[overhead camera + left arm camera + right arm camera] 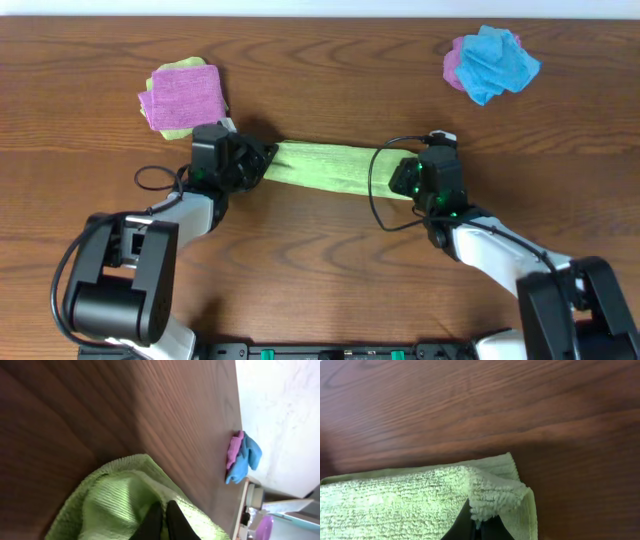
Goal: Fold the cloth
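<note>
The green cloth [325, 165] lies as a long narrow band across the middle of the tabletop [320, 300], roughly parallel to the far edge. It looks already doubled lengthwise. The left claw [161, 516] is pinched narrow on the band's left end, with fabric bunched around its tips. The right claw [478, 526] is closed on the right end, where a curl of the pile drapes over its fingers. I cannot tell how many layers either one holds.

The step in hand seems to be finishing the lengthwise fold, laying the band down and letting go. To do it well, both ends should come down onto the wood together, with the long edges matched. Light tension would stop the middle sagging or twisting. The rolled right corner is the weak spot, since a loose layer could slip free and skew the fold.

A pink folded cloth [183, 95] near the far left corner and a blue bundle [492, 62] near the far right corner sit well apart from this path.
</note>
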Available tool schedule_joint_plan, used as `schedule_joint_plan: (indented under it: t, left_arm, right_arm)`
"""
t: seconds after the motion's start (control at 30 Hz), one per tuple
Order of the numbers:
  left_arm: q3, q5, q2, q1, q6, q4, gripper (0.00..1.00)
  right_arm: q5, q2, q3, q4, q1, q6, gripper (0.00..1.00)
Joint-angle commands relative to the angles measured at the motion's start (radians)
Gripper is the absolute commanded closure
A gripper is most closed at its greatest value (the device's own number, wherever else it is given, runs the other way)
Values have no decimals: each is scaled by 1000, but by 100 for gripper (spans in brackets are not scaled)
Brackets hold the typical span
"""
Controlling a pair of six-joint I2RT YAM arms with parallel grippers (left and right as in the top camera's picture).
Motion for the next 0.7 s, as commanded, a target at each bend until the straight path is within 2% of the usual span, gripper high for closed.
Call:
schedule_joint_plan:
  t: [0.0, 0.27, 0.3, 0.33, 0.4, 0.43, 0.47, 0.67]
  left_arm:
    - [26, -111, 10, 18, 35, 4, 94]
    - [26, -121, 10, 12, 50, 2, 94]
    - [26, -120, 10, 12, 50, 3, 94]
    - [26, -119, 10, 12, 50, 3, 94]
    - [26, -114, 10, 12, 50, 5, 94]
    - [26, -108, 10, 12, 51, 11, 94]
    - [26, -95, 10, 12, 53, 23, 94]
    - [42, 21, -3, 32, 85, 78, 94]
  right_arm:
    - [105, 40, 3, 23, -43, -23, 99]
    - [84, 112, 49, 64, -46, -42, 98]
    - [73, 118, 60, 64, -46, -47, 90]
    - [69, 124, 69, 64, -45, -49, 77]
    - [61, 126, 82, 64, -43, -50, 36]
    - [54, 126, 88, 64, -43, -52, 22]
    - [43, 125, 95, 64, -43, -64, 1]
    - [-31, 71, 115, 46, -44, -70, 1]
